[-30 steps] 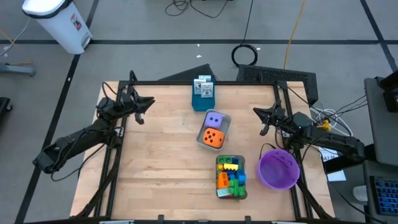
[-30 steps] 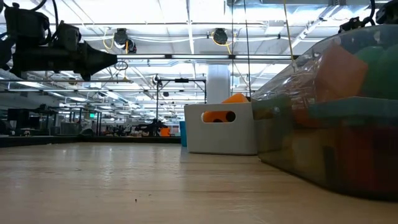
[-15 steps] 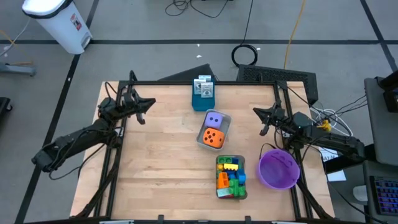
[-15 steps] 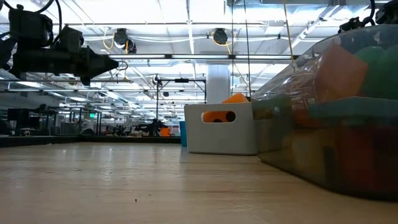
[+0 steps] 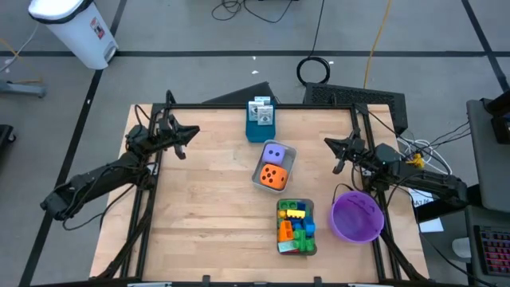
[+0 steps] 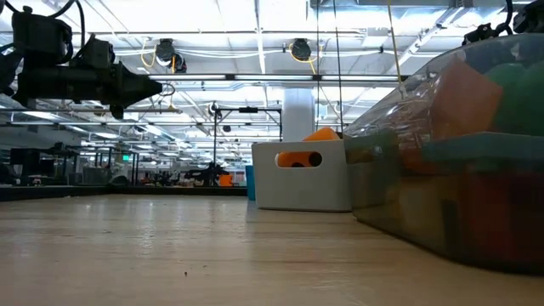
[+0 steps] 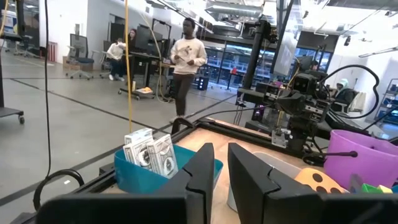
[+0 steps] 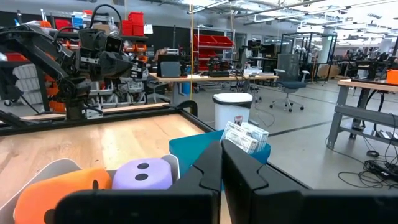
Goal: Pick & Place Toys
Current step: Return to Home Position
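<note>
A purple die (image 5: 274,152) and an orange die (image 5: 272,176) sit in a grey tray (image 5: 290,163) at mid-table. They also show in the right wrist view, the purple die (image 8: 144,174) beside the orange die (image 8: 62,190). Several coloured bricks (image 5: 296,225) fill a second tray (image 5: 280,239) near the front edge. My left gripper (image 5: 188,135) hovers slightly open and empty over the table's far left. My right gripper (image 5: 329,147) hovers shut and empty at the right, level with the dice tray.
A purple round bowl (image 5: 356,216) stands at the front right beside the brick tray. A teal box (image 5: 260,126) holding cards (image 5: 260,109) stands at the far edge. Bare wood lies left of the trays. People show in the room beyond (image 7: 182,62).
</note>
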Action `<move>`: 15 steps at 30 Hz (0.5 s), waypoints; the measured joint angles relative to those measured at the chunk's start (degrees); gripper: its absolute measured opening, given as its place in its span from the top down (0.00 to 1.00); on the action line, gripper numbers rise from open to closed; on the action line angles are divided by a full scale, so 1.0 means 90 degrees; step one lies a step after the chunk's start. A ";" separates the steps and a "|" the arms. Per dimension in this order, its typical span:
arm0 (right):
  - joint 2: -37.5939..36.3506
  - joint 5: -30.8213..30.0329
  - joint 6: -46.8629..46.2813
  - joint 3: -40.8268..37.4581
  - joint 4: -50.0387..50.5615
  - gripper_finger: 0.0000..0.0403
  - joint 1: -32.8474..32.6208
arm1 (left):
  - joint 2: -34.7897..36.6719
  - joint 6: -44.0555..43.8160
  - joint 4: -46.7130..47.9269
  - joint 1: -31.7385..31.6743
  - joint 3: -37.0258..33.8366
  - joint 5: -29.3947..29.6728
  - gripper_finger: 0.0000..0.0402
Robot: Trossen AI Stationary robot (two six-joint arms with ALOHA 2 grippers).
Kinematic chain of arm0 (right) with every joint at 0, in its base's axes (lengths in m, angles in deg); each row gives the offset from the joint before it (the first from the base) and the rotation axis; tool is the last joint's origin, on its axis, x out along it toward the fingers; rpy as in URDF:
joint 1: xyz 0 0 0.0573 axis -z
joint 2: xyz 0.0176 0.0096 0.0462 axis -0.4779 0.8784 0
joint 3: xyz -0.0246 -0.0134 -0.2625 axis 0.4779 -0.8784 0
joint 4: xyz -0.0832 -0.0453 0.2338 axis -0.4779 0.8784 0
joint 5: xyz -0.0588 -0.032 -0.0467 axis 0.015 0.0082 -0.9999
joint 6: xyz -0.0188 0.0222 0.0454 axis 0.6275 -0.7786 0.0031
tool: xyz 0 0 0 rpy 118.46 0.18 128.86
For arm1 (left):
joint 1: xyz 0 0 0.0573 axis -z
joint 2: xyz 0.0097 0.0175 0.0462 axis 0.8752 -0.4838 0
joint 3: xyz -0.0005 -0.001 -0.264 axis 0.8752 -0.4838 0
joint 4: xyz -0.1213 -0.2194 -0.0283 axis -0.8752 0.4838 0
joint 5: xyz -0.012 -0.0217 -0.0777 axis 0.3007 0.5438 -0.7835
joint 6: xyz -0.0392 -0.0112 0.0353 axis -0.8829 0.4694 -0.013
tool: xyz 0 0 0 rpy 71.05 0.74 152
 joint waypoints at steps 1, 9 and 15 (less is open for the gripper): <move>0.0000 0.0000 0.0000 0.0000 0.0000 0.99 0.0000 | 0.0000 0.0001 0.0000 0.0000 0.0000 0.0000 0.87; 0.0002 -0.0002 -0.0001 -0.0005 0.0002 1.00 0.0000 | 0.0478 0.0012 0.0366 0.0105 -0.0005 0.0060 0.87; 0.0002 -0.0002 -0.0001 -0.0005 0.0005 0.99 0.0001 | 0.1464 0.0010 0.0475 0.0618 -0.0002 0.0114 0.87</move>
